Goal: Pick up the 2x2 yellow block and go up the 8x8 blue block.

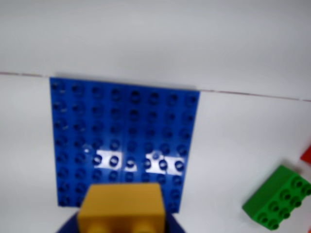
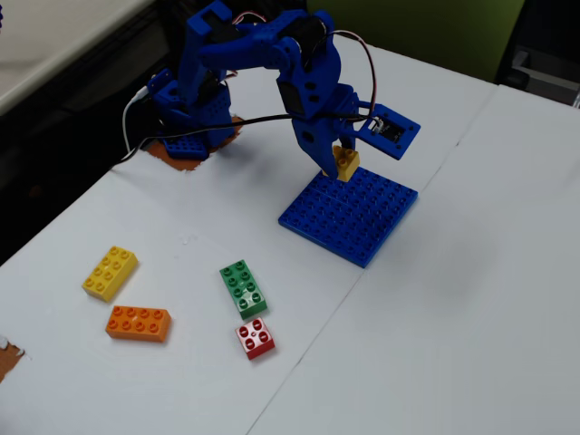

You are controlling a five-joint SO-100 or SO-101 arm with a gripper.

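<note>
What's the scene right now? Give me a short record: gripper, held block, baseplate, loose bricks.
gripper: shut on the 2x2 yellow block, over the plate's far edge in the fixed view
contact with plate: cannot tell
8x8 blue block: flat on the white table, no bricks on it
loose bricks: yellow 2x4 brick, orange 2x4 brick, green brick, red brick, all apart from the plate

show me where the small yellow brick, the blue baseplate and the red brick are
2x2 yellow block (image 2: 346, 162), fixed view: its side face, held in the gripper (image 2: 343, 161).
8x8 blue block (image 2: 358, 213), fixed view: bare studded top, near the middle.
red brick (image 2: 256, 337), fixed view: its studded top.
</note>
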